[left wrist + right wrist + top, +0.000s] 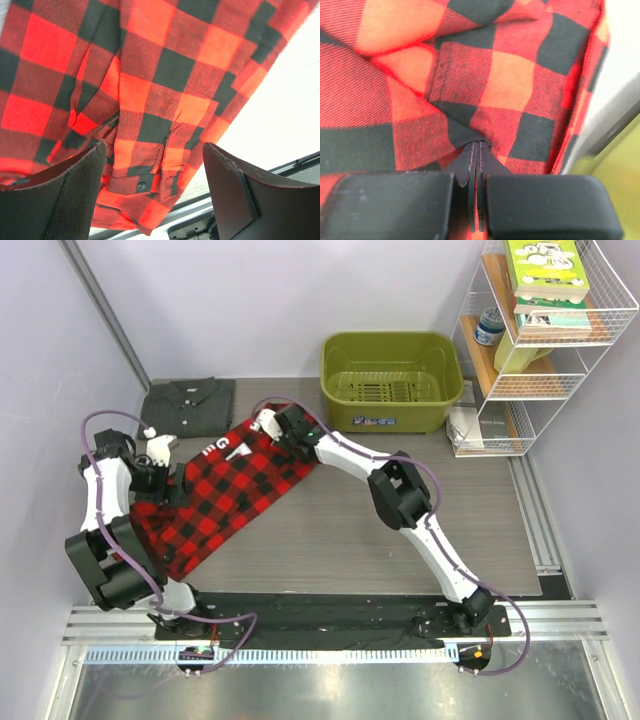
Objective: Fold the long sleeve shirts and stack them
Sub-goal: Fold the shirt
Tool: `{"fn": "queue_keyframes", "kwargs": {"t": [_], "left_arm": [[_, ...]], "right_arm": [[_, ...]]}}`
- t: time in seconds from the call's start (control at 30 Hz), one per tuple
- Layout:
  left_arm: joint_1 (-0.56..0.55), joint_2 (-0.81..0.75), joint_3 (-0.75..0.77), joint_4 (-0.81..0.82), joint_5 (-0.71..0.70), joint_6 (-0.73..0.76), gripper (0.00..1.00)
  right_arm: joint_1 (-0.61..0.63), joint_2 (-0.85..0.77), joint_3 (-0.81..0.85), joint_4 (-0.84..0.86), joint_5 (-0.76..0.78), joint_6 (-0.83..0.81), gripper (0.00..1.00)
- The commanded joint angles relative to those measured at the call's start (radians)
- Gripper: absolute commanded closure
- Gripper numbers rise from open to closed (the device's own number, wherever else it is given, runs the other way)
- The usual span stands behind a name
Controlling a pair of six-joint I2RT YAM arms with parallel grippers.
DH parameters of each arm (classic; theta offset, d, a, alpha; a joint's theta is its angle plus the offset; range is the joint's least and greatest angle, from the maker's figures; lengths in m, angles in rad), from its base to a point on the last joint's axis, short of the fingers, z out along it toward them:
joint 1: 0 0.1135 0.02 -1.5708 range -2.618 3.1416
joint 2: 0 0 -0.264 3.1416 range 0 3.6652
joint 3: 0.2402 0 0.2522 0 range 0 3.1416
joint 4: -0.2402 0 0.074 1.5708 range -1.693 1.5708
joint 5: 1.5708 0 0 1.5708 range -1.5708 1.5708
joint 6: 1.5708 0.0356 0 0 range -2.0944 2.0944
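Two shirts lie on the tabletop (400,540), both to the left of the green tub (390,380) that stands at the back. The grey shirt (188,407) lies folded flat, level with the tub and well to its left. The plaid shirt (230,495) lies nearer than the tub, in a long slanted band. Its collar end, with the white label, points toward the tub's near left corner, and its other end runs away from the tub toward the base of the left arm (100,500). That arm bends over the edge of the plaid shirt farthest from the tub. The right arm (400,490) stretches across in front of the tub to the collar end. A wire rack (560,370) holding books stands just to the right of the tub.

From the left wrist, the left fingers (70,200) stand wide apart with nothing between them, above the plaid cloth. A folded edge with a small dark button (141,186) shows in the gap, and pale bare tabletop lies off to the right.

From the right wrist, the right fingers (390,205) are pressed fully together, with a small peak of the plaid shirt pinched at their tips. Overlapping layers of the cloth fill the view beyond. A blurred patch in the tub's green sits in the lower right corner.
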Motion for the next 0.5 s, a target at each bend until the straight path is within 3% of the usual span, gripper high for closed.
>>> {"fn": "queue_keyframes", "kwargs": {"t": [0.0,0.1,0.3,0.47], "left_arm": [[-0.023,0.049,0.053,-0.02,0.07,0.053,0.24],[-0.06,0.075,0.057,-0.022,0.062,0.084,0.26],[-0.152,0.052,-0.008,0.012,0.03,0.13,0.26],[-0.197,0.061,-0.052,0.028,-0.022,0.196,0.31]], "right_arm": [[-0.018,0.156,0.188,0.024,0.099,-0.105,0.99],[-0.032,0.158,0.277,0.05,0.127,-0.112,0.98],[-0.029,-0.163,0.041,0.042,0.046,0.034,0.9],[-0.006,-0.293,-0.122,-0.151,-0.107,0.213,0.89]]}}
